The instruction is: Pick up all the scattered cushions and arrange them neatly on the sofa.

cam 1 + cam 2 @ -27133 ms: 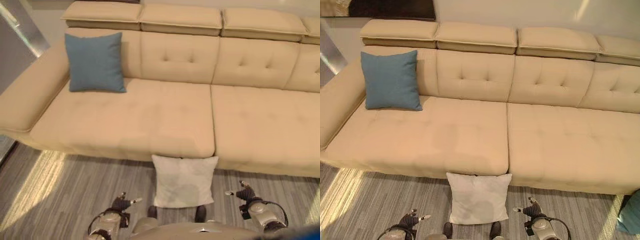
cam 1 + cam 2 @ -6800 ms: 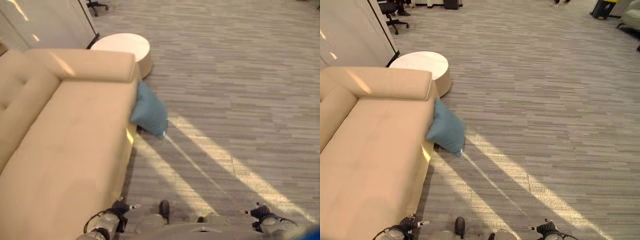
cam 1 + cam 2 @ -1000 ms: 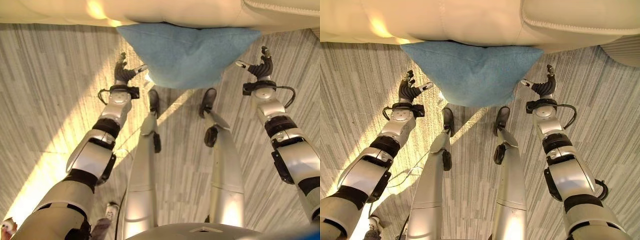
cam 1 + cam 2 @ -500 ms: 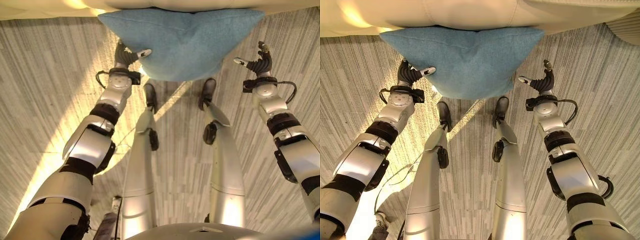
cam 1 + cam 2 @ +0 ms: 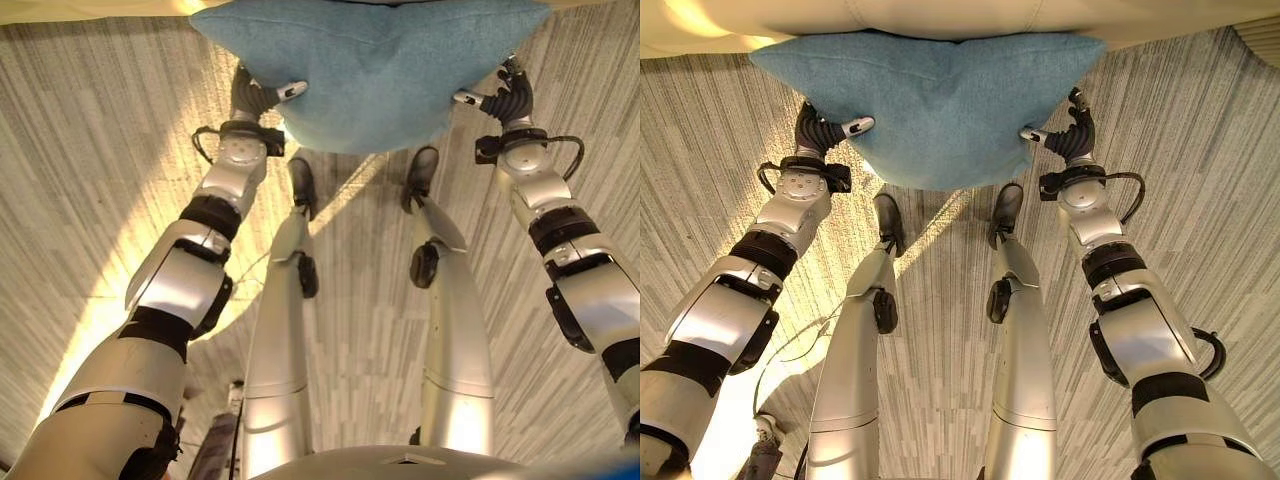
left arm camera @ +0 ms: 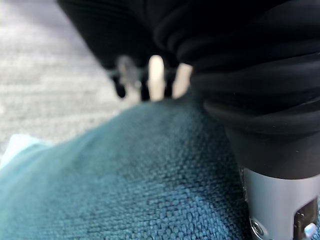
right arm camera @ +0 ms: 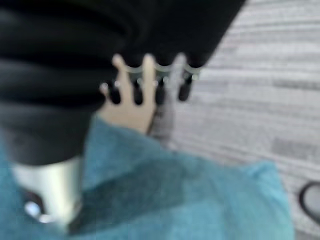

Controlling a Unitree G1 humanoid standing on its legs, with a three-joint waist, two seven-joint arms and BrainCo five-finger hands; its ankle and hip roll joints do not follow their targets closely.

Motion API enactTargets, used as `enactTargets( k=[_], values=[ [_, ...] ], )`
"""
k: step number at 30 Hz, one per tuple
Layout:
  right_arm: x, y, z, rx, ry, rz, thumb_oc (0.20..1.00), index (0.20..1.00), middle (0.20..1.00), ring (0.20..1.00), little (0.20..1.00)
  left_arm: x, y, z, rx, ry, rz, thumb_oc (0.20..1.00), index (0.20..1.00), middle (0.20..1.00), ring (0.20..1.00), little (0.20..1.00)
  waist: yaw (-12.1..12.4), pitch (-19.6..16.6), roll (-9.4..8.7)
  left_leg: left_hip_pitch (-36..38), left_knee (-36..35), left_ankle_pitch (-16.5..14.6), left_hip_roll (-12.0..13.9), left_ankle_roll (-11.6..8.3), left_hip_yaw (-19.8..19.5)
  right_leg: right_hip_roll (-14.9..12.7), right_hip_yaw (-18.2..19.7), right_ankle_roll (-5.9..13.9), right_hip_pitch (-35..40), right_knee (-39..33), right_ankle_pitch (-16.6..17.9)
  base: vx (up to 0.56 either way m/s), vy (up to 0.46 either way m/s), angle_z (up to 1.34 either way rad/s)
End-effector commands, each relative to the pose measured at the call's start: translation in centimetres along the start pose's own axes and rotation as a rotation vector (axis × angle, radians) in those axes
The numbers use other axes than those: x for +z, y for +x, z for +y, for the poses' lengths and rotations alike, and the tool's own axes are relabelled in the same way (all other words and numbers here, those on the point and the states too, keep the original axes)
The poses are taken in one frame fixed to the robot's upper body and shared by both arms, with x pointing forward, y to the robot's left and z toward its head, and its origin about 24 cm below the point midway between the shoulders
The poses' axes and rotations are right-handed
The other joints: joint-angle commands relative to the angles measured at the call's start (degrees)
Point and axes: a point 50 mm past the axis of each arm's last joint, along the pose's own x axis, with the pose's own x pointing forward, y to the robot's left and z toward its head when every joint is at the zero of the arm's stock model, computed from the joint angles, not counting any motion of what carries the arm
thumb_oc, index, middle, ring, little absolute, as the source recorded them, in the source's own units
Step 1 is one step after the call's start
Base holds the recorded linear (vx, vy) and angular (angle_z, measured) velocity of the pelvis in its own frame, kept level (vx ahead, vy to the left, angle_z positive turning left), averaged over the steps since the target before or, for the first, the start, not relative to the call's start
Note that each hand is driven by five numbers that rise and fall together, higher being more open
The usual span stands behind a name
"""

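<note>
A blue cushion [image 5: 380, 70] lies on the grey floor, its far edge leaning against the beige sofa [image 5: 940, 15]. My left hand [image 5: 250, 98] is at the cushion's left side, its thumb resting on the fabric and its fingers relaxed. My right hand [image 5: 508, 100] is at the cushion's right corner, its thumb touching the edge and its fingers loosely spread. In the left wrist view the blue cushion [image 6: 125, 190] lies right against the hand, with the straight fingers [image 6: 156, 75] reaching past it. The right wrist view shows straight fingers [image 7: 150, 75] above the blue cushion [image 7: 200, 200].
Striped grey carpet [image 5: 90, 200] spreads to both sides of the cushion, with a bright patch of sunlight on the left. The sofa's front edge closes off the far side.
Both hands have moved inward to the cushion. The right hand, clear of it half a second ago, now touches its right corner. The view has shifted slightly.
</note>
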Motion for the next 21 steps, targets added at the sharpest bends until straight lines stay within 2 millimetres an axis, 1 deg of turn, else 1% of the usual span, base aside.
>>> enactTargets(
  k=[1, 5, 6, 7, 8, 13, 17, 18, 21],
  values=[
    [0.7, -0.7, 3.4, 0.119, 0.022, -0.056, 1.0, 1.0, 1.0, 1.0, 1.0, -1.5, -0.9, -1.6, -0.046, 0.025, 0.002, 1.0, 1.0, 1.0, 1.0, 1.0, -0.81, -5.91, 0.37, -1.38, 1.74, -2.45, -0.84, -0.57, -6.37, 0.4, 0.99, 7.95, 2.53, -2.75, 0.22, 0.0, 0.0, 0.0],
    [2.3, -0.6, 4.9, 0.192, 0.046, -0.097, 1.0, 1.0, 1.0, 1.0, 1.0, -1.2, -0.9, -1.7, -0.05, 0.015, -0.01, 1.0, 1.0, 1.0, 1.0, 1.0, -0.23, -5.95, 0.44, -1.58, 1.42, -2.09, -0.66, -0.83, -6.58, 0.4, 0.91, 7.97, 2.48, -2.91, 0.27, 0.0, 0.0, 0.0],
    [2.3, -0.6, 4.9, 0.192, 0.046, -0.097, 1.0, 1.0, 1.0, 1.0, 1.0, -1.2, -0.9, -1.7, -0.05, 0.015, -0.01, 1.0, 1.0, 1.0, 1.0, 1.0, -0.24, -5.94, 0.45, -1.58, 1.42, -2.08, -0.66, -0.83, -6.58, 0.4, 0.91, 7.97, 2.48, -2.91, 0.27, 0.0, 0.0, 0.0],
    [3.9, -0.8, 5.9, 0.275, 0.093, -0.15, 1.0, 1.0, 1.0, 1.0, 1.0, -0.8, -1.0, -1.9, -0.06, 0.005, -0.029, 1.0, 1.0, 1.0, 1.0, 1.0, 0.0, -5.94, 0.51, -1.69, 1.34, -1.79, -0.57, -1.07, -6.75, 0.48, 0.81, 7.97, 2.47, -2.83, 0.24, 0.0, 0.0, 0.0],
    [3.9, -0.8, 5.9, 0.275, 0.093, -0.15, 1.0, 1.0, 1.0, 1.0, 1.0, -0.8, -1.0, -1.9, -0.06, 0.004, -0.029, 1.0, 1.0, 1.0, 1.0, 1.0, 0.01, -5.94, 0.54, -1.7, 1.35, -1.79, -0.57, -1.07, -6.77, 0.48, 0.8, 7.97, 2.47, -2.83, 0.24, 0.0, 0.0, 0.0],
    [5.5, -1.2, 6.8, 0.373, 0.191, -0.201, 1.0, 1.0, 1.0, 1.0, 1.0, -0.6, -1.1, -2.3, -0.077, -0.013, -0.041, 1.0, 1.0, 1.0, 1.0, 1.0, 0.21, -5.89, 0.63, -1.69, 1.28, -1.53, -0.5, -1.35, -6.81, 0.57, 0.64, 8.02, 2.46, -2.6, 0.33, 0.0, 0.0, 0.0],
    [6.5, -1.4, 7.8, 0.401, 0.2, -0.231, 1.0, 1.0, 1.0, 1.0, 1.0, -0.2, -1.1, -2.8, -0.09, -0.027, -0.056, 1.0, 1.0, 1.0, 1.0, 1.0, 0.63, -5.74, 0.89, -1.83, 1.29, -1.44, -0.43, -1.54, -6.78, 0.43, 0.55, 8.11, 2.45, -2.8, 0.41, 0.0, 0.0, 0.0],
    [6.5, -1.4, 7.8, 0.401, 0.2, -0.231, 1.0, 1.0, 1.0, 1.0, 1.0, -0.2, -1.1, -2.8, -0.09, -0.027, -0.056, 1.0, 1.0, 1.0, 1.0, 1.0, 0.63, -5.74, 0.89, -1.83, 1.29, -1.44, -0.43, -1.54, -6.78, 0.43, 0.55, 8.11, 2.45, -2.8, 0.41, 0.0, 0.0, 0.0],
    [7.8, -1.8, 10.2, 0.422, 0.241, -0.246, 1.0, 1.0, 1.0, 1.0, 1.0, 0.8, -1.0, -3.7, -0.099, -0.05, -0.074, 1.0, 1.0, 1.0, 1.0, 1.0, 1.12, -5.54, 1.46, -2.08, 1.41, -1.43, -0.17, -1.56, -6.69, 0.32, 0.49, 8.22, 2.44, -3.06, 0.52, 0.0, 0.0, 0.0]
  ],
)
